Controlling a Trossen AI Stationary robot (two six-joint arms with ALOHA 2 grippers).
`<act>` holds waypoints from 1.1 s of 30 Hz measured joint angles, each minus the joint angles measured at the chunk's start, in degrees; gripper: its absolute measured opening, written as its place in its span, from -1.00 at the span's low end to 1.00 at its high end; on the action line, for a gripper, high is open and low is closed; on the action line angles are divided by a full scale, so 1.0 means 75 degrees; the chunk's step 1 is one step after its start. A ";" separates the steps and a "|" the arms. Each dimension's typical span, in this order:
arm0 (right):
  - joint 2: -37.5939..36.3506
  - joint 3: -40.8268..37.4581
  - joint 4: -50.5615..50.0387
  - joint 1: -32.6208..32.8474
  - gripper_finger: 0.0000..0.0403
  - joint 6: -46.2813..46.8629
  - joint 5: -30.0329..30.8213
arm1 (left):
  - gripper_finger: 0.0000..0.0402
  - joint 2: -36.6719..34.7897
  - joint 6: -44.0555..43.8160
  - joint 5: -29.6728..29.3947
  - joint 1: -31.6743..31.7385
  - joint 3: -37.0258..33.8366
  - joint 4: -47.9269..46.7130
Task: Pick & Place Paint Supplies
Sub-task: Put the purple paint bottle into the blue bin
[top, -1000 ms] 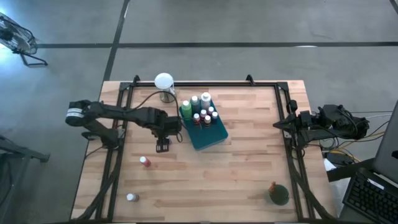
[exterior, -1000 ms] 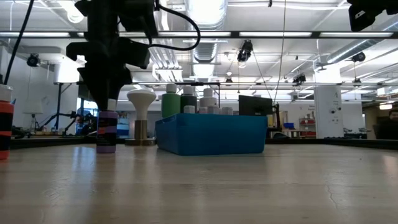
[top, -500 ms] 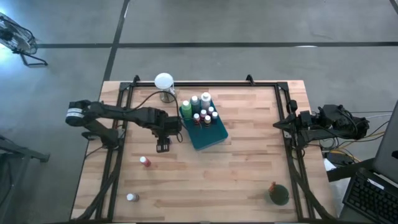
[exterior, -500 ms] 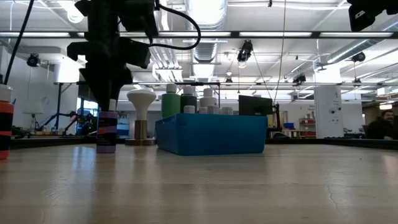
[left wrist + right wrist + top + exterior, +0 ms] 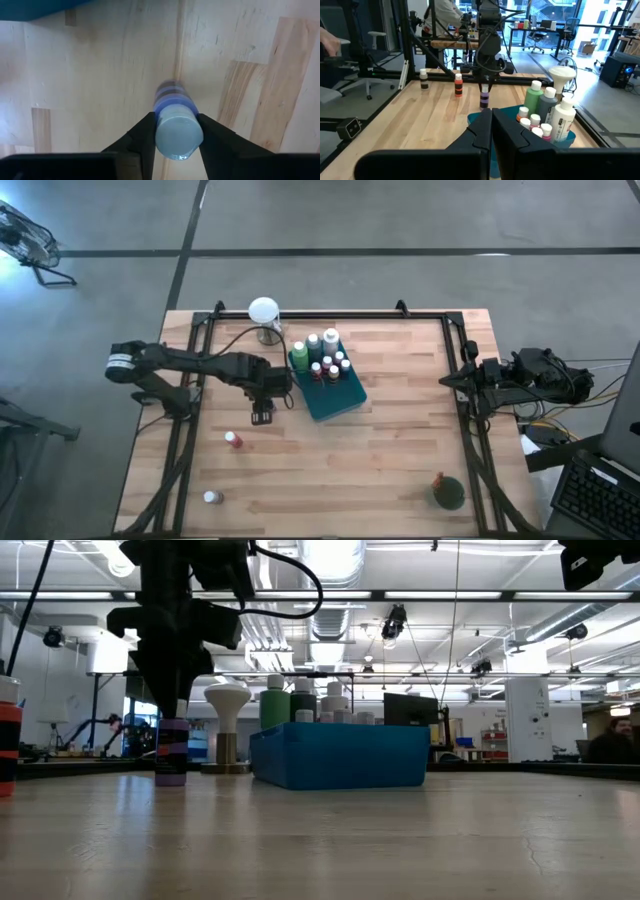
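A small purple bottle [image 5: 172, 107] with a white cap stands upright on the wooden table, left of the teal tray [image 5: 338, 402]. My left gripper [image 5: 177, 137] reaches down over it, its fingers closed against the cap. The tray holds several bottles: green, white and small red-and-white ones [image 5: 322, 355]. A red bottle [image 5: 232, 439] and a pale bottle [image 5: 210, 497] stand on their bases toward the near left. My right gripper [image 5: 491, 125] waits shut at the table's right edge, holding nothing. My left gripper pinches the purple bottle's white cap [image 5: 161, 131] between its two fingers, one on each side. The fingers come from above, pointing down. The bottle stands upright with its base on the table [image 5: 172, 780].
A white globe on a metal base [image 5: 263, 311] stands at the far edge behind the tray. A dark green round thing with an orange top [image 5: 447, 493] sits near the right front corner. Black frame rails run along the table's left, right and far edges.
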 joint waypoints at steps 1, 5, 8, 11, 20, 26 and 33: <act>-0.0001 0.0000 0.0002 0.0000 -0.96 0.0000 0.0000 | -0.38 0.0000 -0.0005 -0.0008 0.0000 0.0000 -0.0001; -0.0003 -0.0003 0.0001 0.0000 -0.96 0.0000 -0.0003 | -0.37 0.0000 -0.0006 -0.0022 -0.0003 0.0000 -0.0001; 0.0000 -0.0001 -0.0001 0.0000 -0.96 0.0000 0.0000 | -0.37 0.0000 0.0000 -0.0022 -0.0003 0.0000 -0.0023; -0.0002 -0.0001 0.0001 0.0000 -0.96 0.0000 -0.0001 | -0.37 -0.0003 0.0029 -0.0033 -0.0003 0.0036 -0.0201; 0.0000 0.0000 0.0000 -0.0002 -0.96 0.0000 -0.0003 | -0.37 -0.0003 0.0144 -0.0036 0.0001 0.0587 -0.0599; 0.0000 0.0000 0.0002 0.0000 -0.96 0.0000 0.0000 | -0.37 -0.0017 0.0407 -0.0036 0.0000 0.1040 -0.0702; 0.0000 -0.0001 0.0000 -0.0001 -0.96 0.0000 -0.0001 | -0.37 -0.0017 0.0551 -0.0162 -0.0006 0.1523 -0.0710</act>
